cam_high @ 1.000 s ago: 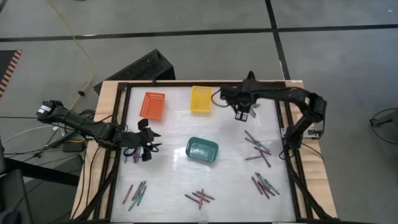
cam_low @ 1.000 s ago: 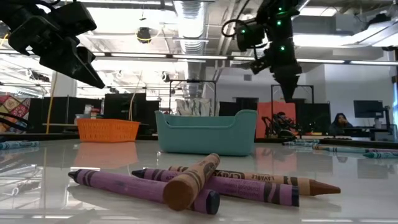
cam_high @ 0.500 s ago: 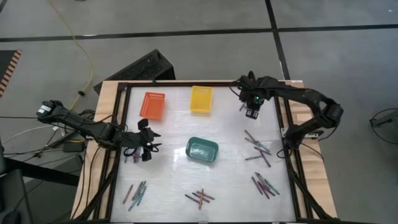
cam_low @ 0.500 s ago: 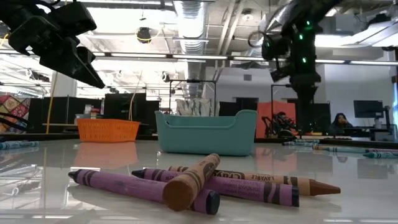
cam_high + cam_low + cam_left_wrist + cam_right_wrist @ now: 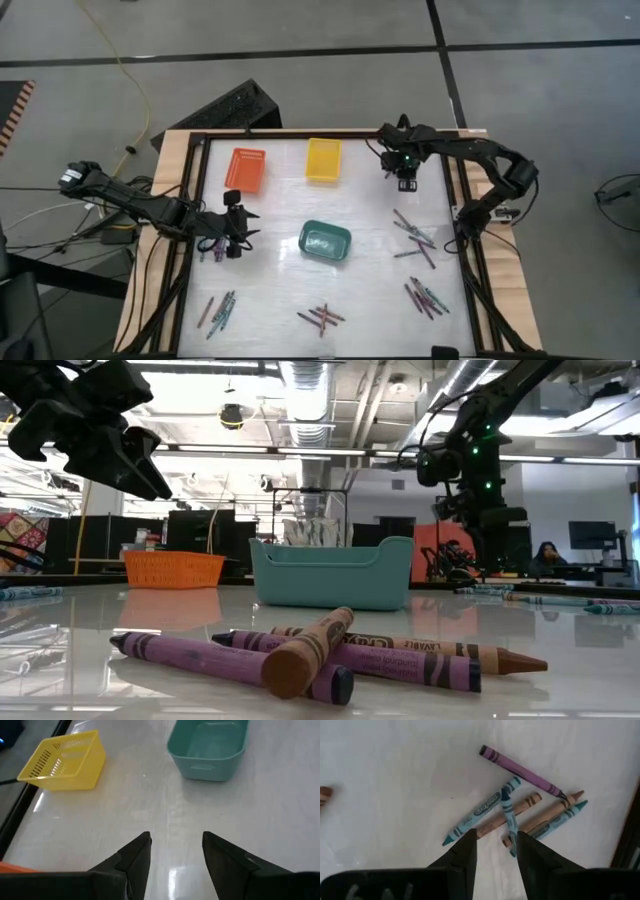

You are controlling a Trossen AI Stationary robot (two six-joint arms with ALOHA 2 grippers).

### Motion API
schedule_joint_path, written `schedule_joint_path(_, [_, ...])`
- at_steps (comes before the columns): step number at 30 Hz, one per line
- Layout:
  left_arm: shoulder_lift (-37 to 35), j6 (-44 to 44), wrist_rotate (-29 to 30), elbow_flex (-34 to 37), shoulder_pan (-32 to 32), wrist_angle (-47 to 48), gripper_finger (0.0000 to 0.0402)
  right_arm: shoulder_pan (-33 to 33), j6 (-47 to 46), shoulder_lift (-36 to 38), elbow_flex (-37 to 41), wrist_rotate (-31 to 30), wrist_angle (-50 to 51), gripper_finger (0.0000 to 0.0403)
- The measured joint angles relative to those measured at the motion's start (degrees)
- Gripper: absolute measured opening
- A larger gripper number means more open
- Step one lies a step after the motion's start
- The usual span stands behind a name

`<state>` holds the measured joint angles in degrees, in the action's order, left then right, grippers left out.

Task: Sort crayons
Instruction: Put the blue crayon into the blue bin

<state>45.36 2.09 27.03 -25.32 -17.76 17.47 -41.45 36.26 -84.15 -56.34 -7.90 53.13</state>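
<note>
Three baskets stand on the white table (image 5: 280, 215) and, as far as the high view shows, the sorting has barely begun: the orange basket (image 5: 246, 169) and the yellow basket (image 5: 323, 160) sit at the far edge, the teal basket (image 5: 325, 243) in the middle, and I can't make out a single crayon inside any of them. The left wrist view looks right into the teal one and its floor is bare.

The crayons are all out on the table in loose heaps. Counting heaps from above: one at the near left (image 5: 217, 309), one at the near middle (image 5: 321, 317), one at the near right (image 5: 425, 297), one at mid right (image 5: 415, 236), and a few under the left gripper (image 5: 232, 240). Exact sticks per heap are too small to count there. The right wrist view is clearer: six in that cluster (image 5: 520, 807), namely one purple, three teal-blue, two brown.

The right gripper (image 5: 405, 177) hovers near the far right corner, beside the yellow basket, fingers parted with nothing between them, that cluster ahead of it. The left gripper waits over the left side, jaws apart, empty.

My read: nearly everything is left to do.
</note>
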Motion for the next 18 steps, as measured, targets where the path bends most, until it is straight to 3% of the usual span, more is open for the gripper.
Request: schedule_joint_path(18, [0.0, 0.7, -0.1, 0.0, 0.0, -0.2, 0.0169, -3.5, 4.5, -1.5, 0.0, 0.2, -2.1, 0.0132])
